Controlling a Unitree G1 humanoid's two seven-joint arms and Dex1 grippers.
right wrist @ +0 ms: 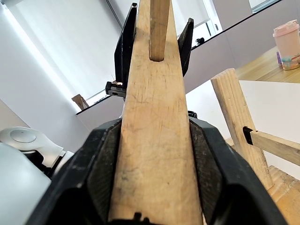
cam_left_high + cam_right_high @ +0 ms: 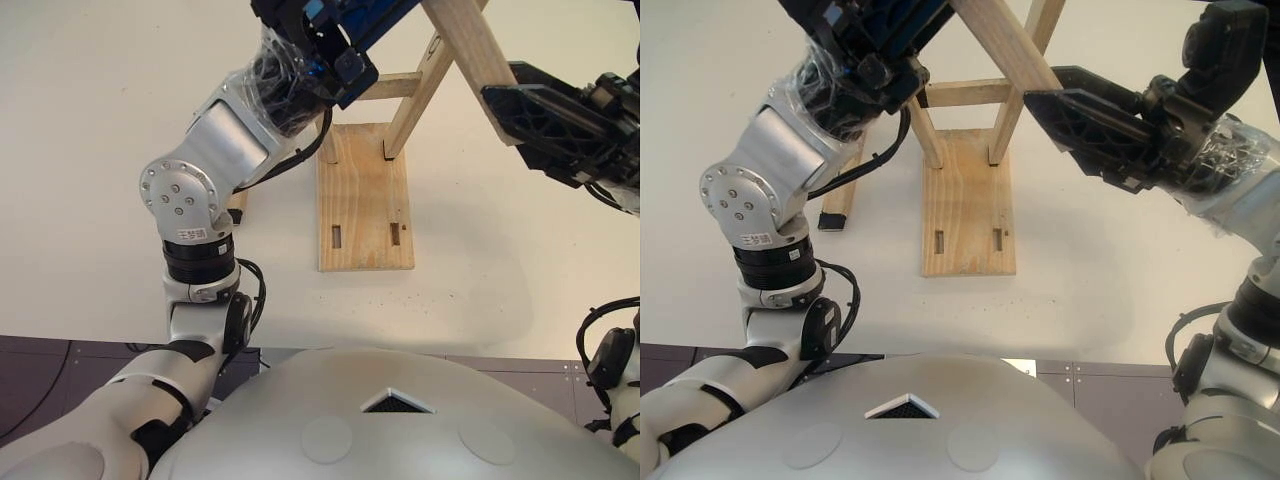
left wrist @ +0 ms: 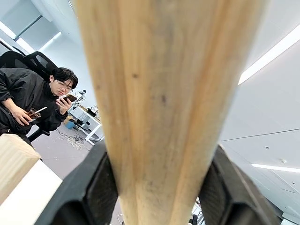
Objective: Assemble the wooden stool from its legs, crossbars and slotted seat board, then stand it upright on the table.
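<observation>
Clamping seemingly one square-edged wooden leg [image 2: 1005, 45], both jaws, above slotted seat board [image 2: 965, 220].

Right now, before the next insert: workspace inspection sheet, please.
Surface: white table, fine specks by the board's near end.
Job's things: board lies flat, near slots empty; frame tilted over its far end, two leg ends at the far slots, seating cannot be told; loose leg lies flat to the board's left.
Clutter: nothing seen.
Grippers: left gripper and right gripper both shut on a separate leg.
Cables: black cables loop beside the left arm's elbow.
Surroundings: pink cup on a desk behind.
</observation>
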